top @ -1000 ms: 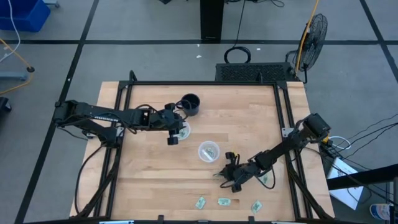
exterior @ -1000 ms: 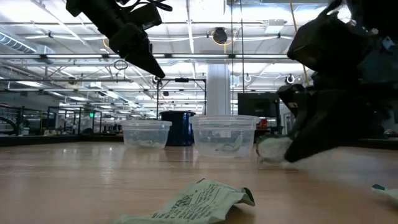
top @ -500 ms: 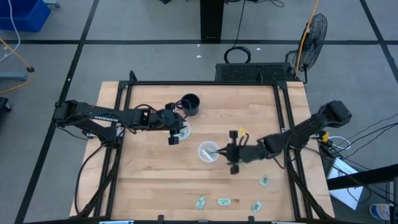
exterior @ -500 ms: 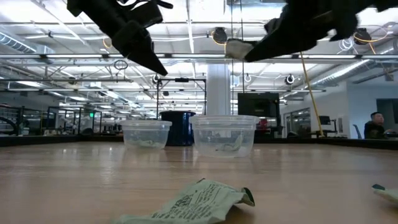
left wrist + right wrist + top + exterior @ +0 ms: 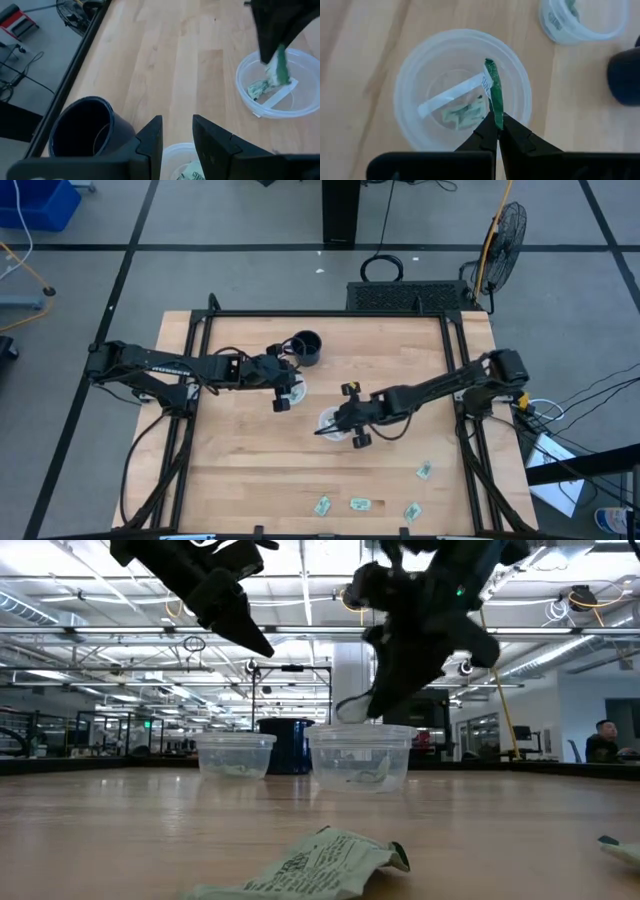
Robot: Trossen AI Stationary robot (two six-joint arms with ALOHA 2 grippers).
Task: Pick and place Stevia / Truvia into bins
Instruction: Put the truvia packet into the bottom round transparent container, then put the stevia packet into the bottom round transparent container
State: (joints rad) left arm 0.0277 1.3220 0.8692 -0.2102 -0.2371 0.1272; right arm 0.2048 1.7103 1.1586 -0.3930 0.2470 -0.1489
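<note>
My right gripper [image 5: 497, 131] hangs over the middle clear cup [image 5: 415, 65], shut on a green and white Stevia packet [image 5: 493, 97]; in the high view it sits at the cup [image 5: 338, 412]. That cup holds more packets [image 5: 462, 114]. My left gripper [image 5: 177, 135] is open above the second cup [image 5: 296, 391], next to the black mug [image 5: 306, 347]. Several packets lie flat near the table's near edge [image 5: 322, 505], [image 5: 360, 503], [image 5: 411, 511], and one lies farther right [image 5: 425, 470]. In the low view both cups [image 5: 235, 755], [image 5: 362, 757] stand behind a crumpled packet [image 5: 310, 865]. My right gripper pinches the Stevia packet by one short end [image 5: 496, 117] between its two fingertips [image 5: 487, 131]. The fingers slant down from above. The packet is lifted clear, and its free end [image 5: 489, 64] reaches on past the fingertips over the cup's opening.
The black mug [image 5: 85, 130] stands close behind the left cup, toward the far edge. A black frame [image 5: 455, 370] borders the wooden table. Bare wood lies left of the cups and between the cups and the loose packets.
My right gripper has carried a packet up from the table's near right part. It rose high, swung left and toward the far edge, then tipped down over the middle cup. It has stayed shut on the packet, which now hangs above the cup.
</note>
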